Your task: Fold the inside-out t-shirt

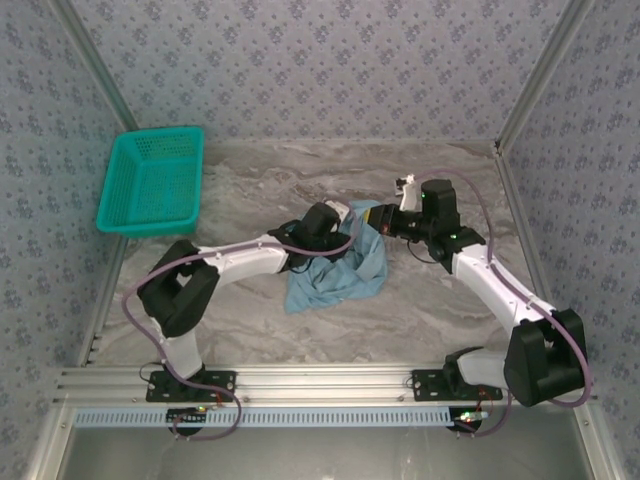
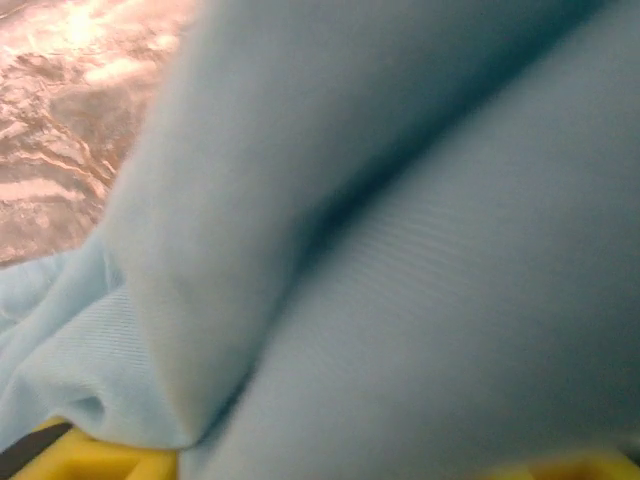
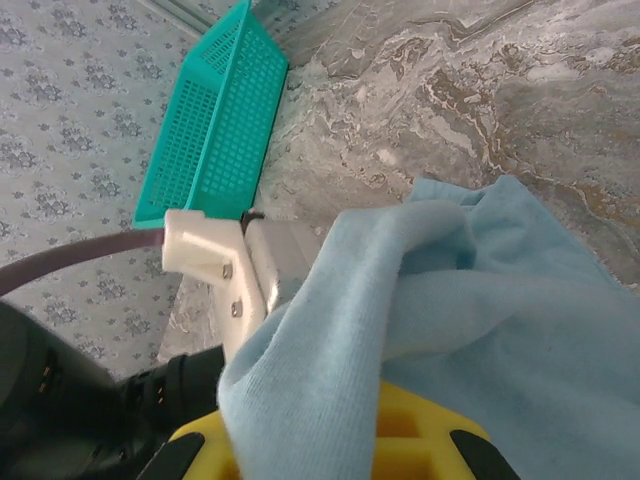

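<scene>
There, blue t-shirt (image 1: 338, 280) on marbled tabletop (image 1: 430, 310), patterned walls (image 1: 320, 60), teal basket (image 1: 152, 182) aside

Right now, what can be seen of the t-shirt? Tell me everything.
The t-shirt is light blue, soft knit cloth. It is crumpled in a bunch rather than spread flat, mid-table between the two arms. Its upper part is raised where the right gripper is shut on a fold, with cloth draping over its yellow fingers. The rest sags onto the marbled table. The left gripper meets the bunch from the other side. Sleeves and neck cannot be told apart in the folds.
</scene>
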Tool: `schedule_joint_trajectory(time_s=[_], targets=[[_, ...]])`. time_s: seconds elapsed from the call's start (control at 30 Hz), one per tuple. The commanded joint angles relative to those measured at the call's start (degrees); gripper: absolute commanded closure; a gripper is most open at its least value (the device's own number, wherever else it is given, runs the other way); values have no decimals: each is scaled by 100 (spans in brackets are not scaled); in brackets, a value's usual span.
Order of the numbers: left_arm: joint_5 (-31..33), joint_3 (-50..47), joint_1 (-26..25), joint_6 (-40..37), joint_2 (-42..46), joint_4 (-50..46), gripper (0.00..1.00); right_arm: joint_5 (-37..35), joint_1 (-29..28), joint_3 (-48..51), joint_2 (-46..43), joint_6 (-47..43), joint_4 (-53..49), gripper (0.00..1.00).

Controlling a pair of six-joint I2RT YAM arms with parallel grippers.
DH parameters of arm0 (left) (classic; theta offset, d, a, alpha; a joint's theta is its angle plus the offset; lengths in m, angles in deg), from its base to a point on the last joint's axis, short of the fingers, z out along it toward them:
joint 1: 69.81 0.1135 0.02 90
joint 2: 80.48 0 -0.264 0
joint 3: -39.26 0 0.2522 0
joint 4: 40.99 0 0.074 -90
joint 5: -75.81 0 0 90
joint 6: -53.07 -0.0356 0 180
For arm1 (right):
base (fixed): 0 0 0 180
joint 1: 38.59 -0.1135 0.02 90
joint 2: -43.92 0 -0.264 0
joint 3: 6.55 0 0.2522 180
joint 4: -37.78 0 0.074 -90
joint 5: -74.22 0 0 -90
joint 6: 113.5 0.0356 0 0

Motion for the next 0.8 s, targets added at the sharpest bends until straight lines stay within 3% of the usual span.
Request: schedule_joint_trajectory(time_s=[0.0, 0.1, 0.23, 0.4, 0.53, 0.6, 0.77], targets=[[-537, 297, 329, -46, -43, 569, 77, 142, 252, -134, -127, -219, -222, 100], [-1829, 209, 637, 140, 544, 403, 99, -601, 396, -396, -233, -683, -911, 100], [-3925, 146, 1034, 568, 1684, -63, 100, -1975, 313, -821, -323, -1479, -1564, 100], [-5665, 205, 1366, 996, 2426, -292, 100, -2103, 301, -1113, -390, -1788, -1555, 100], [-6498, 273, 1576, 1107, 2589, -237, 100, -2205, 307, -1421, -282, -2004, -1880, 99], [-6711, 309, 1657, 1245, 2645, -64, 100, -2762, 292, -1623, -151, -2167, -2140, 97], [-6249, 495, 1746, 1399, 2681, -163, 100, -3715, 132, -2201, 230, -2440, -2946, 78]])
